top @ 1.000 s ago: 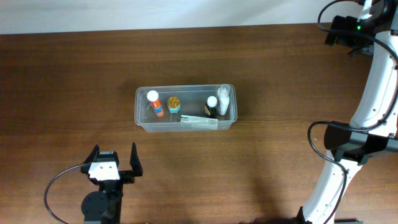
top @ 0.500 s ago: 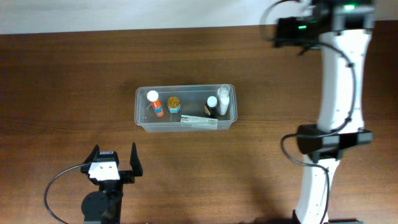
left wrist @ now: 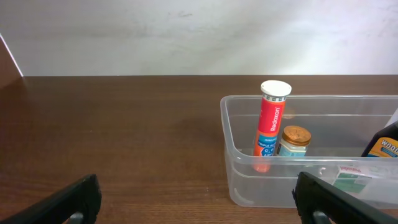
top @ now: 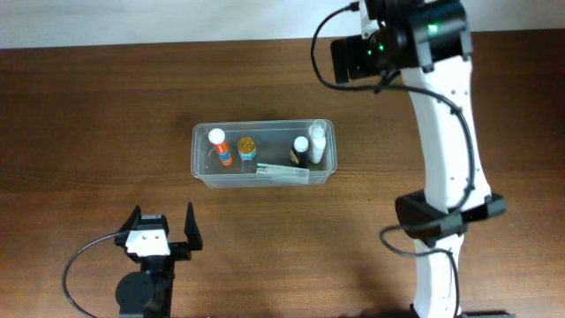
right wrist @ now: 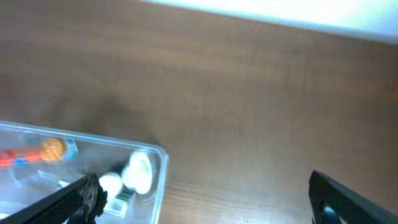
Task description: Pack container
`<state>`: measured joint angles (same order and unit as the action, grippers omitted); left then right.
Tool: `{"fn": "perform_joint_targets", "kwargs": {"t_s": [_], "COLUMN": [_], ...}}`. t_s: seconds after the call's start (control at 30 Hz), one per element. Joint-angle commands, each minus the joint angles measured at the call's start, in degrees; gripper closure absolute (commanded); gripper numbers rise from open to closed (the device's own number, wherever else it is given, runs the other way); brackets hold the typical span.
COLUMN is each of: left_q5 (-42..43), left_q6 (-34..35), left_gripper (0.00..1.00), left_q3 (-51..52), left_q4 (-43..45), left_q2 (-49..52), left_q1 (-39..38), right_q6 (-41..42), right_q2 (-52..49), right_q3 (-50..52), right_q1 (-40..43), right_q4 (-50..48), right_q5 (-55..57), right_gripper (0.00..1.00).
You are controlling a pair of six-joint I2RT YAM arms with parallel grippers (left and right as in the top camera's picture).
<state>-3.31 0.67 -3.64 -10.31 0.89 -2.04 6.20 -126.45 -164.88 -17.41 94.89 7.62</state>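
Observation:
The clear plastic container [top: 199, 164] stands mid-table. It holds a red tube with a white cap [top: 221, 147], an amber-lidded jar [top: 246, 147], a dark bottle with a white cap [top: 301, 151], a white bottle [top: 317, 141] and a small box [top: 283, 173]. My left gripper [top: 161, 228] is open and empty, near the front edge, facing the container [left wrist: 235, 180]. In the left wrist view the tube [left wrist: 271, 121] stands upright next to the jar [left wrist: 293, 140]. My right gripper [right wrist: 211, 208] is open and empty, high above the back of the table, behind and to the right of the container.
The right arm's wrist [top: 381, 42] hangs over the back of the brown wooden table [top: 97, 115], right of the container. The pale wall edge [top: 132, 22] runs along the back. A cable [top: 79, 265] loops beside the left arm.
My right arm has swung left from the far right corner to above the back of the table near the container. The left arm and the container's contents have not moved.

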Motion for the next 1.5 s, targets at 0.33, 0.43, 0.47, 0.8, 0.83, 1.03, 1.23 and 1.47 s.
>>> {"fn": "perform_joint_targets", "kwargs": {"t_s": [0.33,0.43,0.47,0.8,0.83,1.03,1.23,1.47], "left_q5": [0.59,0.59,0.59,0.59,0.59,0.59,0.59,0.59], "left_q6": [-0.24,-0.24,-0.24,-0.24,-0.24,-0.24,-0.24,-0.24], "left_gripper": [0.01,0.01,0.01,0.01,0.01,0.01,0.01,0.01], "left_q3": [0.66,0.66,0.66,0.66,0.66,0.66,0.66,0.66], "left_q4": [0.31,0.31,0.31,0.31,0.31,0.31,0.31,0.31], "left_q2": [-0.59,-0.59,-0.59,-0.59,-0.59,-0.59,-0.59,-0.59], "left_q1": [0.35,0.35,0.35,0.35,0.35,0.35,0.35,0.35], "right_q6": [-8.24,-10.51,-10.56,-10.69,-10.71,-10.67,-10.67,-10.43], "right_q2": [21.84,28.13,30.64,53.94,56.46,70.75,84.19,101.46], "right_q3": [20.02,32.28,37.24,80.41,84.63,105.72,121.74,138.46], "right_q1": [-0.59,-0.59,-0.52,1.66,1.97,5.62,9.68,11.50], "right_q4": [-34.91,-45.03,-48.65,-77.90,-80.54,-91.03,-95.62,-97.31], "right_q5": [2.08,2.08,2.12,1.84,1.44,-4.96,-11.32,-13.70], "right_gripper": [0.02,0.02,0.02,0.02,0.02,0.02,0.02,0.02]}}
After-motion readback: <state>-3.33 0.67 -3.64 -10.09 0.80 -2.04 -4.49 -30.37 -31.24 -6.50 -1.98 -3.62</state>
